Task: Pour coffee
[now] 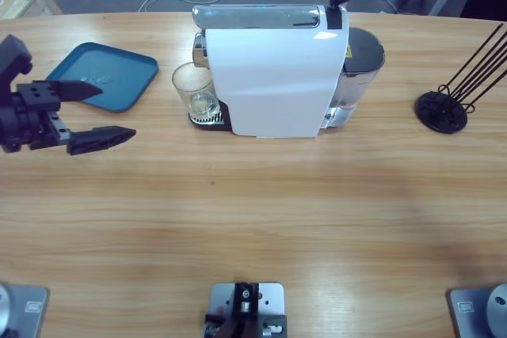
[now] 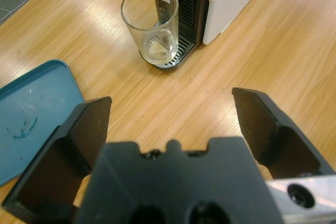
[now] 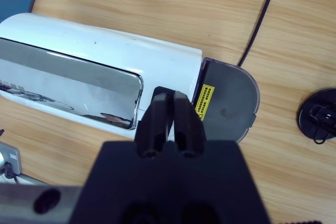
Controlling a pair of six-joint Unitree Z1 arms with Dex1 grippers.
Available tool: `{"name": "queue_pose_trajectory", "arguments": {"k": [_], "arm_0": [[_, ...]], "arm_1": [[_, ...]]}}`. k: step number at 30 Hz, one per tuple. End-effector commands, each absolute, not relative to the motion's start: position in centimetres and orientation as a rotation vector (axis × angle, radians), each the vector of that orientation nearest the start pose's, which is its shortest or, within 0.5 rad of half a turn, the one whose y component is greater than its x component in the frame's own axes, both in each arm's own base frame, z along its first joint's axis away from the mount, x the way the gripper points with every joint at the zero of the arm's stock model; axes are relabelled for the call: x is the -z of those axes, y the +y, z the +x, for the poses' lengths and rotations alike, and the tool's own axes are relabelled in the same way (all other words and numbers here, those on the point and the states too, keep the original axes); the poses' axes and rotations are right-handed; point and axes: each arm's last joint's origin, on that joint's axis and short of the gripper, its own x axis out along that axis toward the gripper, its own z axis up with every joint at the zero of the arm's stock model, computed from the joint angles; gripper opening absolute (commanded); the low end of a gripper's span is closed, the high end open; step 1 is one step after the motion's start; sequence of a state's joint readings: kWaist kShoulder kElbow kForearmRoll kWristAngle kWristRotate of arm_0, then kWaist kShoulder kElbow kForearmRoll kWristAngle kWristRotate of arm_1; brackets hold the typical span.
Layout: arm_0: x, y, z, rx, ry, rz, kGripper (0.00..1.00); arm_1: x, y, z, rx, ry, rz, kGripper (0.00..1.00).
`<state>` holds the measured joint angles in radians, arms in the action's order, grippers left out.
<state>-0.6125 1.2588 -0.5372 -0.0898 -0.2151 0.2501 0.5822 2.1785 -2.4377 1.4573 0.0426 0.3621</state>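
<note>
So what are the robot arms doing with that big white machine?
They're making coffee. The right tool is shut, its tip at the back of the coffee machine's top, near the shiny lid. A clear glass waits under the spout on the drip grate, and no coffee shows in it yet. The left tool is open, apart from the glass, beside a blue tray.

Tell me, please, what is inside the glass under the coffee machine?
The glass looks empty: only its clear ribbed base shows, no dark coffee. It stands on the machine's drip grate, whose middle it covers.
</note>
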Motion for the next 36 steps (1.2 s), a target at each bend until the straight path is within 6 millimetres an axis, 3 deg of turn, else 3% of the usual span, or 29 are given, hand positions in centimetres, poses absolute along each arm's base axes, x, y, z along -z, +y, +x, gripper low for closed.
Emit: {"name": "queue_pose_trajectory", "arguments": {"k": [1,5,8,17,36], "arm_0": [[-25.2,-11.7,14.7,0.866,0.588,0.359,1.000],[-25.6,-11.7,14.7,0.865,0.569,0.355,1.000],[-25.8,-11.7,14.7,0.864,0.560,0.352,1.000],[-26.3,-11.3,14.3,0.860,0.536,0.346,1.000],[-26.1,-11.2,14.3,0.849,0.543,0.347,1.000]], "arm_1": [[-44.8,23.7,32.7,-0.416,1.109,0.003,1.000],[-46.2,23.1,30.8,-0.423,1.109,0.012,1.000],[-44.9,23.3,30.8,-0.406,1.163,-0.006,1.000],[-43.5,23.6,31.4,-0.382,1.201,-0.030,1.000],[-43.8,23.0,30.8,-0.351,1.189,-0.041,1.000]]}}
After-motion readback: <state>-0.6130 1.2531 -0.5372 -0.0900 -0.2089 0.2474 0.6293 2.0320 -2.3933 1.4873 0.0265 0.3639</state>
